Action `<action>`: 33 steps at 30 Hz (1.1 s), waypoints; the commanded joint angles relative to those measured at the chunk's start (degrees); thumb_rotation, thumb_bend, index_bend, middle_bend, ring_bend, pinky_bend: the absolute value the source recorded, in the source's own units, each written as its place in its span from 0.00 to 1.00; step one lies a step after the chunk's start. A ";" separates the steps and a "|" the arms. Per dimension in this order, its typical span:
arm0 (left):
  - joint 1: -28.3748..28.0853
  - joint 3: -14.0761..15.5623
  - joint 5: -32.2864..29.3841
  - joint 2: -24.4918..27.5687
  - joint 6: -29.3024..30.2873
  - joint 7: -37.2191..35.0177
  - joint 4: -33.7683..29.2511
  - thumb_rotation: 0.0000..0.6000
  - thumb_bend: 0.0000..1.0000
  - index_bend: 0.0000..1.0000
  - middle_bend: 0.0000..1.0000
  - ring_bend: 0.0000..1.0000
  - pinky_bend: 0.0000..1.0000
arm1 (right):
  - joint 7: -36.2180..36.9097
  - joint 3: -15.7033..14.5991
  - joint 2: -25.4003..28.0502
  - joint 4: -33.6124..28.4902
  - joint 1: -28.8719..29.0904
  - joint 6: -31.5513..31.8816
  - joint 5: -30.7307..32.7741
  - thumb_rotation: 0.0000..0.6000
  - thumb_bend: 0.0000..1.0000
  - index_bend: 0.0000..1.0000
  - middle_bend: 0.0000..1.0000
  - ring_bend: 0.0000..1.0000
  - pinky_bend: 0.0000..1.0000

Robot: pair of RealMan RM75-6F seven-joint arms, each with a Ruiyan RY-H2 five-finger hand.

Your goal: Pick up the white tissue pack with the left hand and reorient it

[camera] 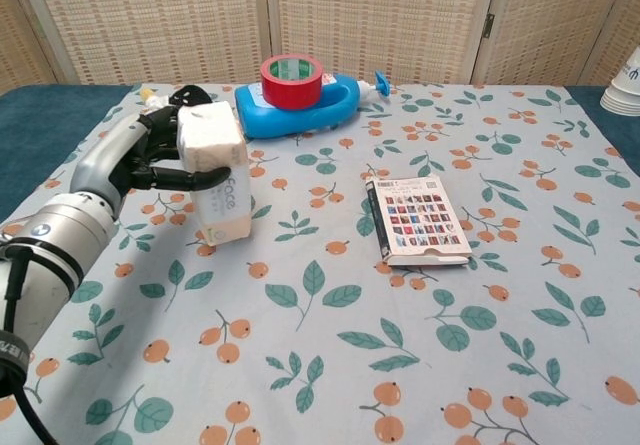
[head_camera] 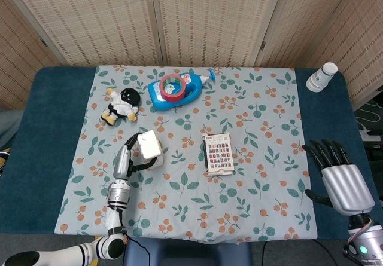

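The white tissue pack (camera: 219, 179) (head_camera: 149, 146) is held upright over the floral cloth, left of centre. My left hand (camera: 140, 160) (head_camera: 124, 159) grips it from the left, fingers wrapped around its upper part. Whether the pack's base touches the cloth I cannot tell. My right hand (head_camera: 341, 179) hovers at the lower right over the blue table edge, fingers spread, holding nothing; the chest view does not show it.
A blue detergent bottle (camera: 300, 105) lies at the back with a red tape roll (camera: 291, 74) on it. A small doll (head_camera: 122, 104) lies back left. A flat printed box (camera: 418, 220) lies centre right. Stacked white cups (head_camera: 322, 76) stand at the far right corner.
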 commanded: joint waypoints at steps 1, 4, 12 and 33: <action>0.27 1.09 2.54 0.27 -1.13 -2.62 1.64 1.00 0.23 0.29 0.44 0.16 0.18 | 0.07 0.07 0.01 0.08 0.06 -0.03 0.25 1.00 0.11 0.13 0.06 0.00 0.04; 0.32 1.40 3.63 0.50 -2.13 -4.62 2.46 1.00 0.22 0.29 0.44 0.16 0.18 | -0.04 0.03 -0.02 0.08 0.17 -0.25 0.36 1.00 0.11 0.13 0.06 0.00 0.04; 1.24 1.53 3.66 0.65 -4.14 -6.09 3.64 1.00 0.22 0.28 0.43 0.15 0.20 | -0.37 -0.11 -0.21 -0.02 0.24 -0.40 0.37 1.00 0.11 0.13 0.06 0.00 0.04; 2.09 1.66 5.15 4.78 -8.26 -7.62 -0.87 1.00 0.11 0.00 0.11 0.00 0.15 | -1.04 -0.44 -0.37 -0.26 0.30 -0.56 0.11 1.00 0.11 0.13 0.06 0.00 0.04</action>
